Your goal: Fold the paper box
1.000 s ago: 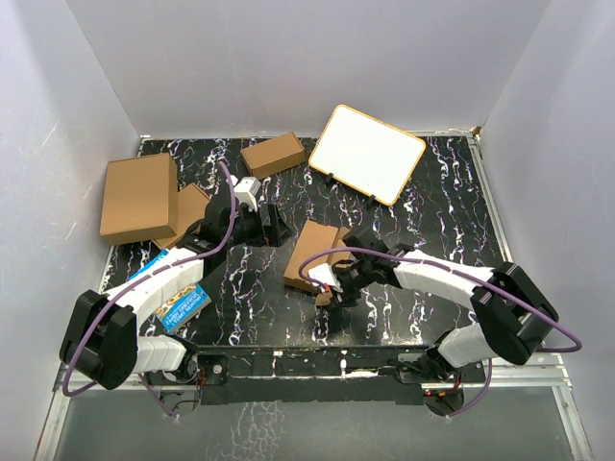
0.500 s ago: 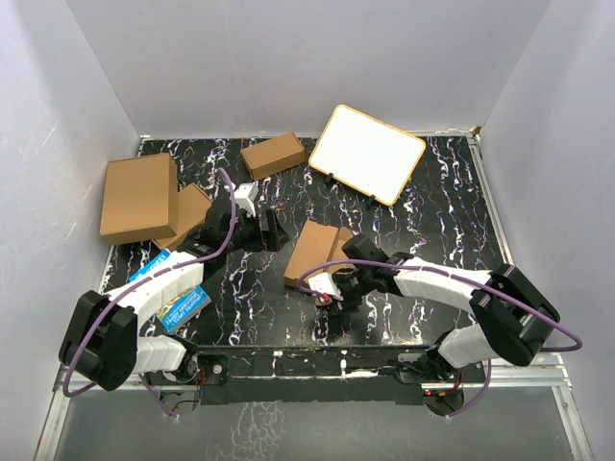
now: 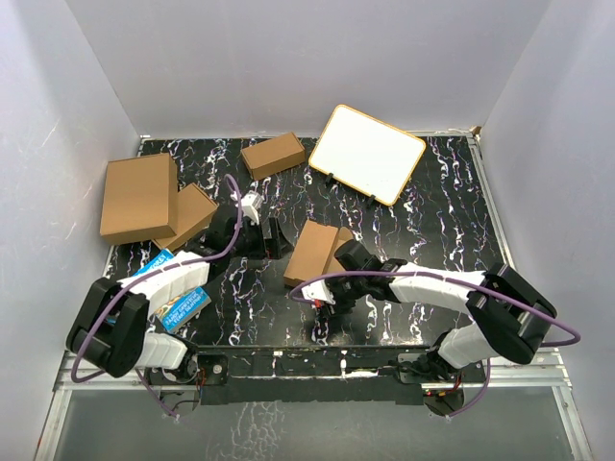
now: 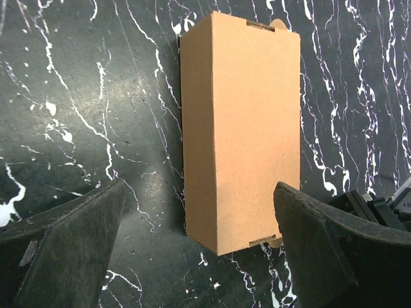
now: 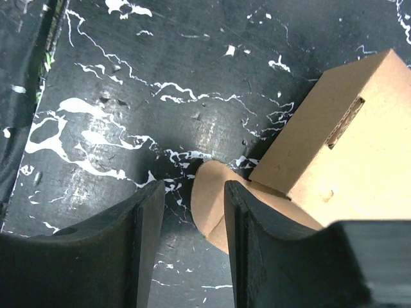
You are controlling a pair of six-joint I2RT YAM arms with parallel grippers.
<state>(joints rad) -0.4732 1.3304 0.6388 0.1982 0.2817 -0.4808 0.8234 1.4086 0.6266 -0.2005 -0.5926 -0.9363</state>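
Observation:
The paper box [image 3: 313, 252] is a plain brown cardboard box lying closed on the black marbled table, its long side running toward the near left. In the left wrist view the paper box [image 4: 247, 128] lies lengthwise ahead of my left gripper [image 4: 199, 189], whose fingers stand wide open on either side of its near end without touching it. My left gripper [image 3: 268, 236] is just left of the box. My right gripper [image 3: 325, 296] is at the box's near end. A rounded flap [image 5: 209, 196] sticks out there, beside the right finger of my right gripper [image 5: 192, 192], which is partly open.
A bigger brown carton [image 3: 139, 197] lies at the far left, overlapping another brown box [image 3: 189, 213]. A small brown box [image 3: 273, 155] and a white board with a wooden frame [image 3: 367, 154] are at the back. A blue packet [image 3: 179, 300] lies under my left arm. White walls enclose the table.
My right gripper has hardly moved and is still at the box's near end. My left gripper has come a little nearer to the box. The box has hardly moved.

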